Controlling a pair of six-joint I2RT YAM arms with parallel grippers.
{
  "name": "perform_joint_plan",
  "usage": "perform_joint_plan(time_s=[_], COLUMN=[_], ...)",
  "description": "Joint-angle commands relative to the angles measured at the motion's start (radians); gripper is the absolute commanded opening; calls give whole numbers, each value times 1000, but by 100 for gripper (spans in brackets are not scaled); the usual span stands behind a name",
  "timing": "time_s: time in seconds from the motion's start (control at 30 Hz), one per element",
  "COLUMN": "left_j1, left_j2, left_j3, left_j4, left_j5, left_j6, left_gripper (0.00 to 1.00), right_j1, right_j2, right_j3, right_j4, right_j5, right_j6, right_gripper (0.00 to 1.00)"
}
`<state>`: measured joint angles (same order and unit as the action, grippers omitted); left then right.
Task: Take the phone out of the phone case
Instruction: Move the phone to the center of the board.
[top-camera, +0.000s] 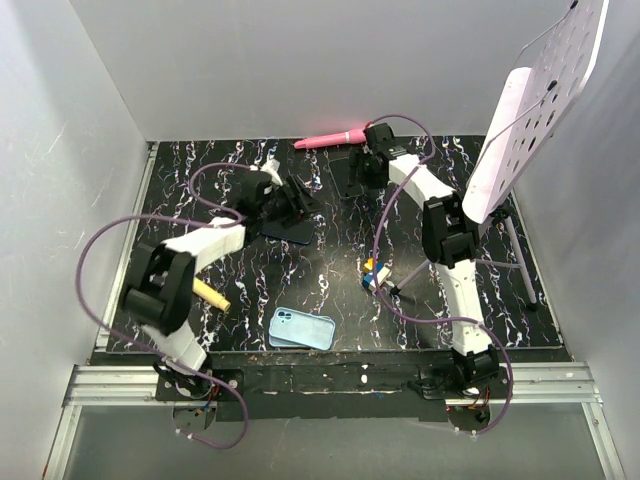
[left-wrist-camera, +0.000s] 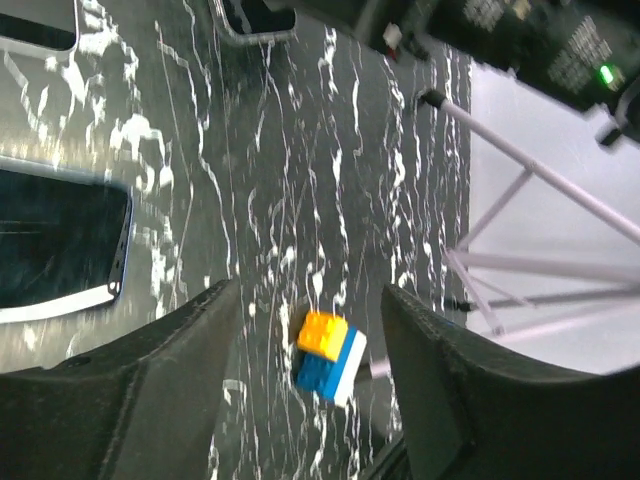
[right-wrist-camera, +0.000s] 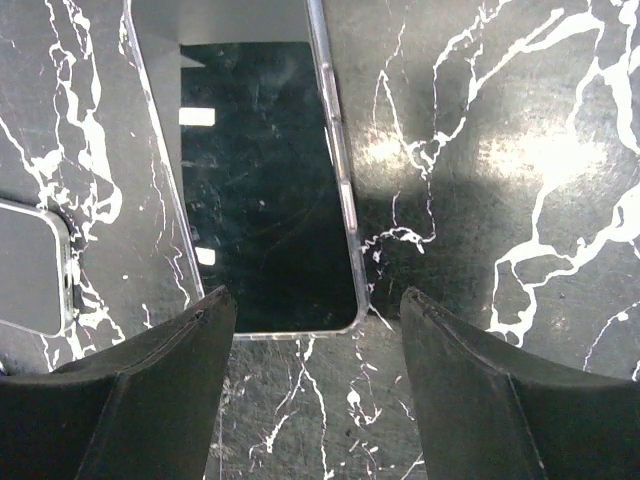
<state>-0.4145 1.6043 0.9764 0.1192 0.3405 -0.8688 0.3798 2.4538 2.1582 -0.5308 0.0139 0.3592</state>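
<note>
One light-blue phone case (top-camera: 301, 328), flat at the near edge of the table (top-camera: 330, 250), contents not discernible. Two dark phones at mid-table: left phone (top-camera: 285, 228) beside the left gripper (left-wrist-camera: 310, 305), right phone (right-wrist-camera: 265, 180) beneath the right gripper (right-wrist-camera: 315, 305), both sets of jaws parted and holding nothing. One toy-block stack (top-camera: 375, 275), one pink item (top-camera: 330, 138), one yellow item (top-camera: 210, 295).

Phone (right-wrist-camera: 262, 190) screen glossy glass; table (right-wrist-camera: 500, 250) polished marble-look; blue case (top-camera: 301, 328) probably matt plastic.
</note>
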Motion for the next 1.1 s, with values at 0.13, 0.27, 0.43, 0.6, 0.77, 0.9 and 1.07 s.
perform_joint_plan(time_s=[0.13, 0.27, 0.43, 0.6, 0.77, 0.9, 1.07], left_j1=[-1, 0, 2, 2, 5, 5, -3], left_j2=[448, 584, 750, 853, 911, 936, 870], left_j3=[445, 576, 801, 921, 1011, 1052, 931], left_j4=[-42, -47, -177, -223, -315, -375, -357], left_j5=[-32, -86, -97, -124, -124, -84, -23], left_j6=[5, -4, 11, 13, -16, -13, -18], left_gripper=[48, 47, 46, 39, 36, 26, 19], right_j1=[-74, -104, -119, -117, -117, -116, -110], right_j2=[-50, -39, 30, 37, 54, 27, -33], right_j3=[-41, -61, 11, 0, 6, -49, -127], right_j4=[98, 147, 103, 120, 112, 124, 107], right_j5=[-256, -345, -422, -440, -491, -514, -512], right_j6=[58, 99, 96, 109, 135, 147, 130], right_gripper=[66, 65, 51, 51, 48, 33, 26])
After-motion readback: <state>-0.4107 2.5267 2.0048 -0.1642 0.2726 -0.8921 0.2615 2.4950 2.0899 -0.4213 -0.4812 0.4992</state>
